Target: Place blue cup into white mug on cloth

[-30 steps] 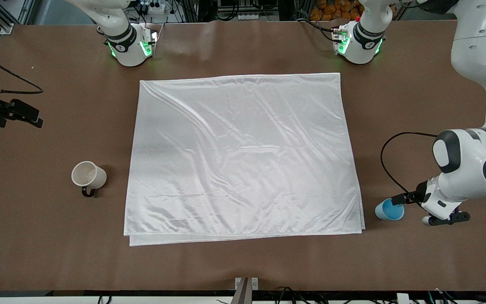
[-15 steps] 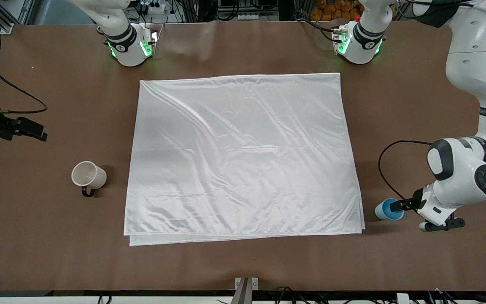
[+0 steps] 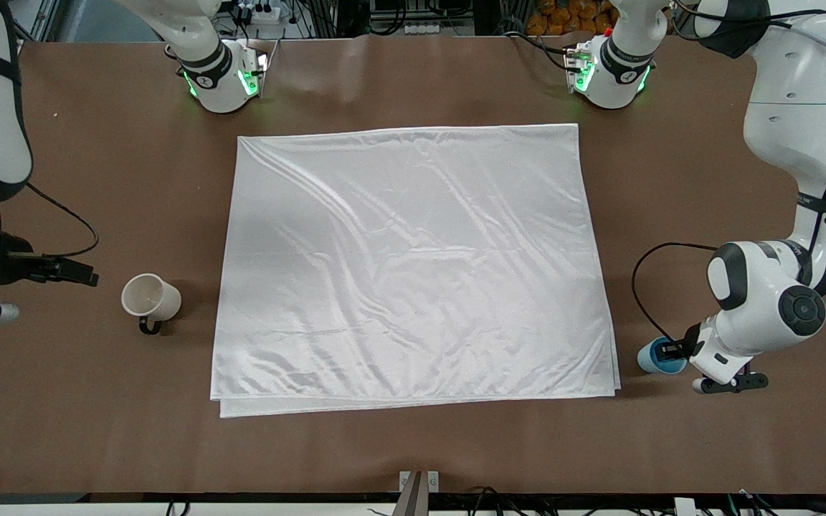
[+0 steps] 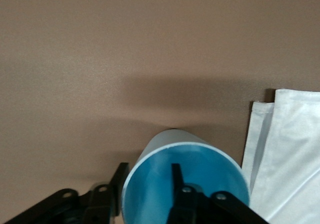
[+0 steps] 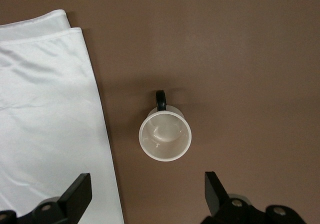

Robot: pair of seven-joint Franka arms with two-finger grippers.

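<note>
Two grips to get right, neither yet made. Toward the right arm's end, over bare bench: right gripper poised above the white mug, jaws spread wide and empty. Mug upright, just beside the cloth rather than on it, handle turned toward the front camera. Best taken across the body, well away from that handle. Cloth itself flat, wrinkled, nothing on it. Near its corner at the left arm's end, upright on the bench: blue cup. Left gripper astride the cup's wall, one finger inside and one outside, jaws narrowed but apparently not pinching, with a gap showing at the inner finger. Judged best: squeeze gently, since a thin tapered wall probably slips or tips under a hard nip. Then lift straight up, clear of the cloth's folded edge.
</note>
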